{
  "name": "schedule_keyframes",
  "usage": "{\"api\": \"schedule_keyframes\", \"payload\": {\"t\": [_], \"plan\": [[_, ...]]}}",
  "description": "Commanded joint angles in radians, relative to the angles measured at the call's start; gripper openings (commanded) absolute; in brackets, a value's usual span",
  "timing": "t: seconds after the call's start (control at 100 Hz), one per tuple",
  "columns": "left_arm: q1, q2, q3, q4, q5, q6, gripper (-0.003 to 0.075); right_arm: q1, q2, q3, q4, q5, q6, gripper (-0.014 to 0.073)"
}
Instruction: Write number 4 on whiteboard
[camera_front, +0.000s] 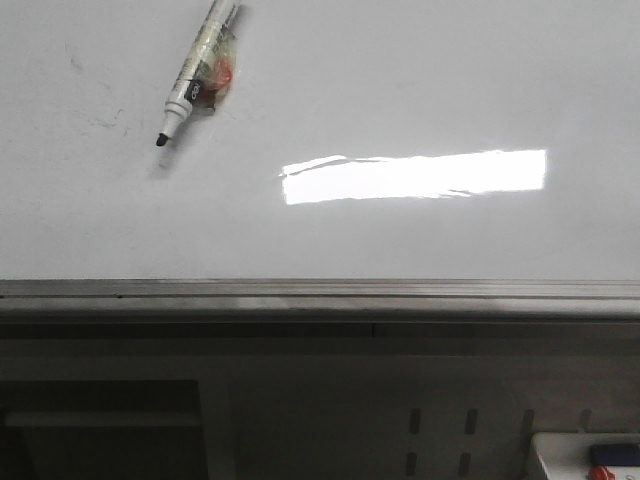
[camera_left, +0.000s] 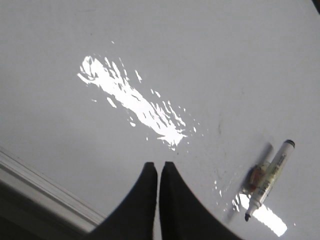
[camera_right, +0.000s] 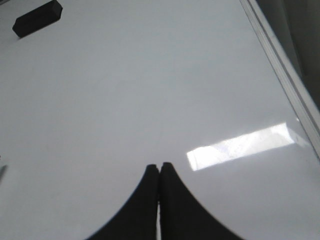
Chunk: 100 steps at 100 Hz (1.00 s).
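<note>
nothing written on the whiteboard (camera_front: 420, 80) yet; both jaws pinched empty; left gripper (camera_left: 158, 170) must grab the marker pen (camera_front: 195, 72) first

A large, glossy whiteboard (camera_front: 400, 80) is standing upright and filling most of the front view. Its white surface is carrying a few faint grey smudges toward the far left, and it is reflecting a bright rectangular patch of light right of centre. A grey metal rail is running along its bottom edge, the full width of the view. No clear marker strokes forming the number 4 are showing on the board in any view; the surface is looking unwritten. In the wrist views, the same board (camera_left: 210, 60) (camera_right: 125, 100) is appearing plain and shiny.
</note>
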<state>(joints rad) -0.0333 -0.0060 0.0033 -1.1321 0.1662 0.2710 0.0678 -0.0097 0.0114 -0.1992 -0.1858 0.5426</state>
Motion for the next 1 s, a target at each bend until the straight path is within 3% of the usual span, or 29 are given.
{"api": "schedule_keyframes", "payload": {"t": [0.0, 0.11, 0.21, 0.34, 0.41, 0.53, 0.58, 0.64, 0.79, 0.99], "plan": [[0.002, -0.024, 0.033, -0.035, -0.062, -0.007, -0.0020, -0.006, -0.016, 0.011, 0.007, -0.094, 0.041, -0.0054], [0.002, -0.024, 0.006, -0.022, -0.063, 0.017, -0.0020, -0.006, -0.016, -0.038, 0.007, -0.011, 0.041, -0.0054], [0.002, -0.002, -0.079, 0.077, -0.013, 0.141, -0.0019, -0.006, -0.006, -0.114, 0.007, 0.148, 0.041, -0.0041], [0.002, 0.104, -0.239, 0.256, 0.077, 0.247, 0.0031, -0.006, 0.050, -0.206, 0.004, 0.259, 0.039, 0.0092], [0.002, 0.193, -0.319, 0.319, 0.126, 0.249, 0.0150, -0.006, 0.096, -0.249, 0.004, 0.279, 0.039, 0.0194], [0.002, 0.364, -0.438, 0.388, 0.256, 0.249, 0.0470, -0.006, 0.186, -0.335, 0.004, 0.365, 0.034, 0.0312], [-0.019, 0.419, -0.472, 0.393, 0.284, 0.249, 0.0524, -0.006, 0.223, -0.377, 0.004, 0.418, 0.011, 0.0323], [-0.049, 0.484, -0.503, 0.394, 0.314, 0.255, 0.0504, 0.001, 0.269, -0.413, 0.004, 0.461, -0.041, 0.0323], [-0.131, 0.647, -0.576, 0.395, 0.377, 0.340, 0.0365, 0.036, 0.355, -0.494, 0.017, 0.555, -0.139, 0.0323], [-0.284, 0.874, -0.687, 0.481, 0.365, 0.351, 0.0363, 0.127, 0.436, -0.541, 0.077, 0.641, -0.189, 0.0323]]}}
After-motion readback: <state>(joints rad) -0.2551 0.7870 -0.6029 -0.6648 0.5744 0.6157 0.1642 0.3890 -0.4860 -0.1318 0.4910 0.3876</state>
